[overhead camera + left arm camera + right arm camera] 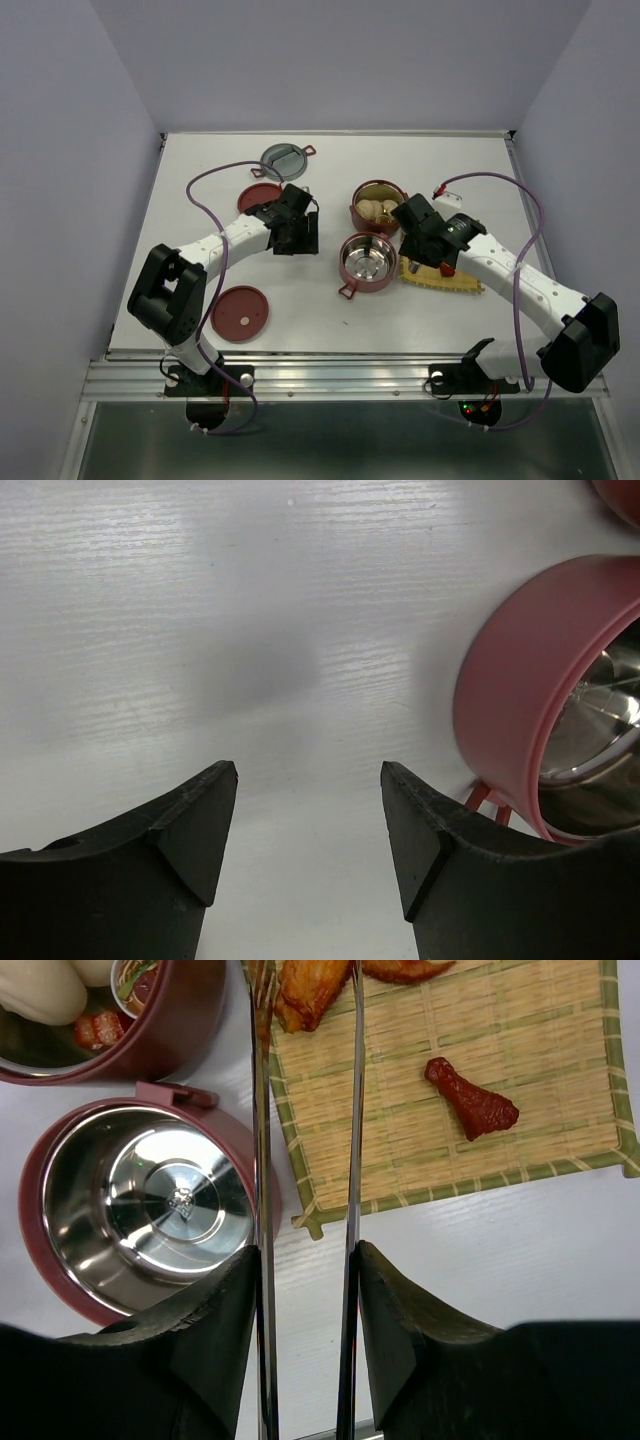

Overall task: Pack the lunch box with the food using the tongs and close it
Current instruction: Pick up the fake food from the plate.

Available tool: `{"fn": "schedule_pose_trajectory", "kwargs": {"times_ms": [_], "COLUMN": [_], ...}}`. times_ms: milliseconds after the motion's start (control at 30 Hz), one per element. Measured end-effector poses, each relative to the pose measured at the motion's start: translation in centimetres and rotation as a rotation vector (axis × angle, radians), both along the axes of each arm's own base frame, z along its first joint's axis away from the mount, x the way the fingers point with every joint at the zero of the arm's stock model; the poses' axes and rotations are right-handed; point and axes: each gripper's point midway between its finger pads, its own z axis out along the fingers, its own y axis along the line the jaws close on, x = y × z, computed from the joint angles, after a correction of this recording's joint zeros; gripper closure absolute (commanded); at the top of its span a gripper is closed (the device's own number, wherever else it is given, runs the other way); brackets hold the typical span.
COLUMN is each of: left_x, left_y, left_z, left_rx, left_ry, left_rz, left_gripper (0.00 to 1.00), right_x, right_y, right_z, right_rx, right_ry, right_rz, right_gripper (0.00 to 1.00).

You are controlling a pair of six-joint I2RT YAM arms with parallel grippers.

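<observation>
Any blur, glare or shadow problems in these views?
Left wrist: the empty bowl looks sharp at its rim, with a faint grey shadow on the table. Right wrist: sharp; bright reflections in that bowl's steel inside. Top external: even light, soft shadows.

Your left gripper (310, 780): jaws spread, nothing between them, arm stretched forward and inward. Your right gripper (305, 1260): clamped on the tongs (353, 1110), arm angled in toward centre.
</observation>
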Motion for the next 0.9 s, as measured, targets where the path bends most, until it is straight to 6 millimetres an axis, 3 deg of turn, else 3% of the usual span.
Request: {"fn": "schedule_pose_trajectory", "kwargs": {"times_ms": [333, 600, 900], "left_x": [0.0, -0.1, -0.1], "left_y": [0.0, 0.0, 0.0], "left_z": [-0.2, -0.2, -0.2], "left_rx": [0.000, -0.002, -0.003], "left_ry": [0.000, 0.002, 0.002], "left_rz": [0.000, -0.002, -0.002], "left_gripper": [0.29, 0.30, 0.30], "right_x": [-0.9, -1.9, -3.1], "right_y": [-0.7, -1.3, -1.8], "right_z": [-0.7, 0.2, -2.2], "right_rx": [-0.033, -0.018, -0.022], "right_ry": [0.046, 0.033, 0.068], "right_rz": [0.001, 0.002, 0.009], "right_gripper": [0.52, 0.53, 0.54]}}
